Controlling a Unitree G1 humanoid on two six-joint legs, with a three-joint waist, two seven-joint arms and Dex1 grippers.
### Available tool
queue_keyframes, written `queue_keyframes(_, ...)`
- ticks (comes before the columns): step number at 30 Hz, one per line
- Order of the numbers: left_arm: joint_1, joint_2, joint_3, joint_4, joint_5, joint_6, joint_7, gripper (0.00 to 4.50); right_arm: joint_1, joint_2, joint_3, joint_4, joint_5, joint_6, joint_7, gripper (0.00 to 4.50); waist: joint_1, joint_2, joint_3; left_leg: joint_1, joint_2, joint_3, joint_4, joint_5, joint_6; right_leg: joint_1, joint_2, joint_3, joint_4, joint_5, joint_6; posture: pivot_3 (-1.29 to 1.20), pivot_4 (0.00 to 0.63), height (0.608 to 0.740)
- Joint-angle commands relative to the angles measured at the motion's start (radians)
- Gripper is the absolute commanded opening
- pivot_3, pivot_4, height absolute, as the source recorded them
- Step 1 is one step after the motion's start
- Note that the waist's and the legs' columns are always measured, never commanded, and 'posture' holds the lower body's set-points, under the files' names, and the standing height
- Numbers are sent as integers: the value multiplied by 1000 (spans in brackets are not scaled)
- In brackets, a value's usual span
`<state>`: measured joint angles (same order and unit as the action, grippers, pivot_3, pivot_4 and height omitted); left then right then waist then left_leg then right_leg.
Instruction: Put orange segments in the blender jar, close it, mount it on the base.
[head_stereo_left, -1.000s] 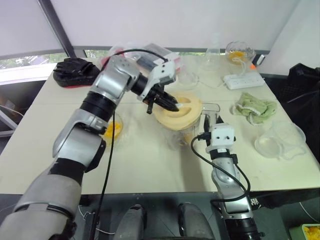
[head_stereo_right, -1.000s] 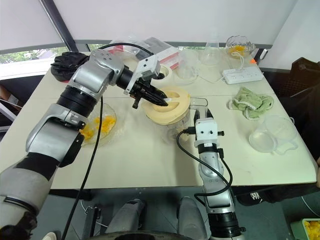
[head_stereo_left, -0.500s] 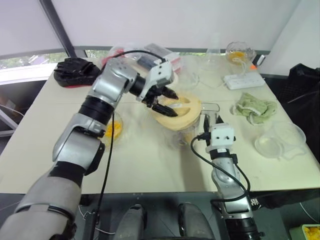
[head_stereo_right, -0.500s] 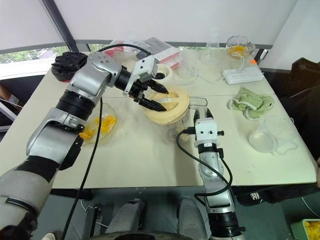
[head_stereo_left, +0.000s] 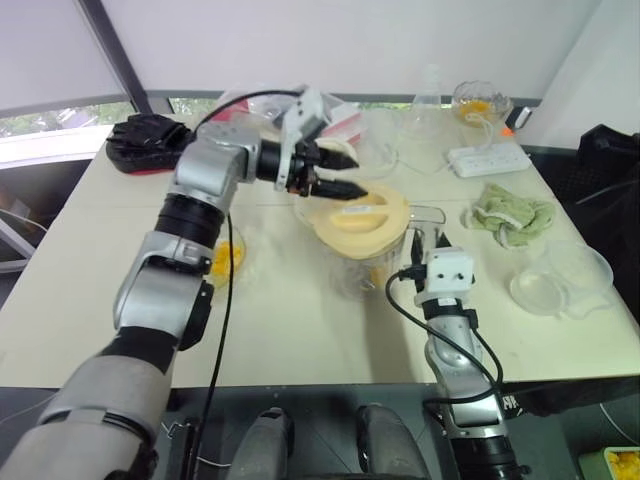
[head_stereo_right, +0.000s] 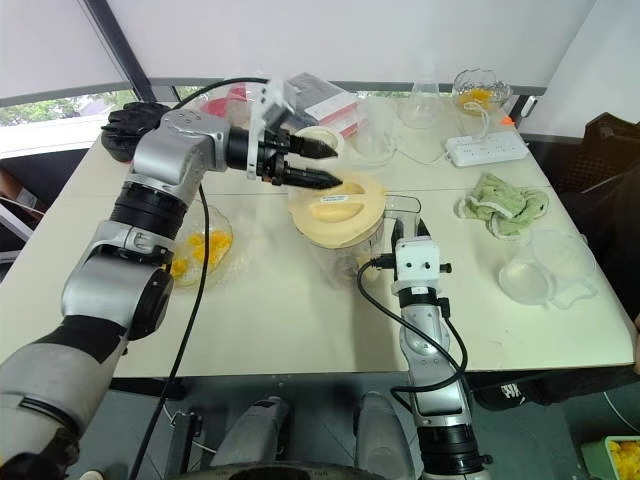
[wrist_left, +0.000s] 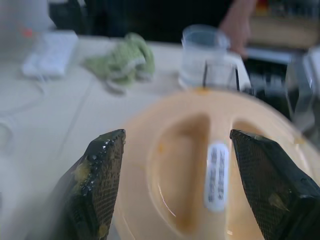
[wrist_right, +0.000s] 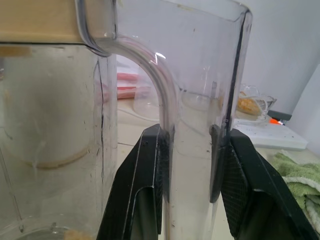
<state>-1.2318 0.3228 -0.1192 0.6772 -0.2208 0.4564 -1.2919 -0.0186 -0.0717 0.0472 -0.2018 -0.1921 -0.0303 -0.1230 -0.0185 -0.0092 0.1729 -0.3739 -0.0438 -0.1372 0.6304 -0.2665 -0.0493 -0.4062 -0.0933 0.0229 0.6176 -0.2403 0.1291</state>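
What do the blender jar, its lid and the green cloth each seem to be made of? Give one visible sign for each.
Blender jar: clear hard plastic, probably; the table behind shows through its glossy walls and handle.
Lid: opaque cream-yellow plastic, smooth with a slight sheen and a moulded grip.
Green cloth: soft woven fabric, matte, lying crumpled in folds.

Silver-grey jointed arms with black bands, white wrist camera housings, looping black cables, black textured fingers (wrist_left: 102, 185) smeared with pulp.
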Motion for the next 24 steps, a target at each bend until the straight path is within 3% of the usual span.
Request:
queue_keyframes(1,-24,14,115,-4,-53,-3,110,3487,-5,-7,-44,15,7,2,-10,944,-1,0,0,0,0,0,0,0,0,0,0,0,0,0,0,0,150,740)
queue_keyframes(6,108,62,190,-135,-77,37,232,3487,-24,4,-66,18,59,-7,-4,944,-2,1,1,0,0,0,0,1,-1,0,0,0,1,0,0,0,150,740)
queue_keyframes(12,385,100,243,-448,-132,171,368,3487,-71,3,-102,30,120,-14,15,944,-2,1,3,-1,0,0,-1,3,-5,-4,0,2,4,0,0,0,150,740)
queue_keyframes(24,694,93,207,-827,-189,260,515,3487,-176,-24,-143,190,183,-74,83,944,-12,2,5,0,1,2,-1,4,-8,-4,0,3,7,2,-2,0,150,740)
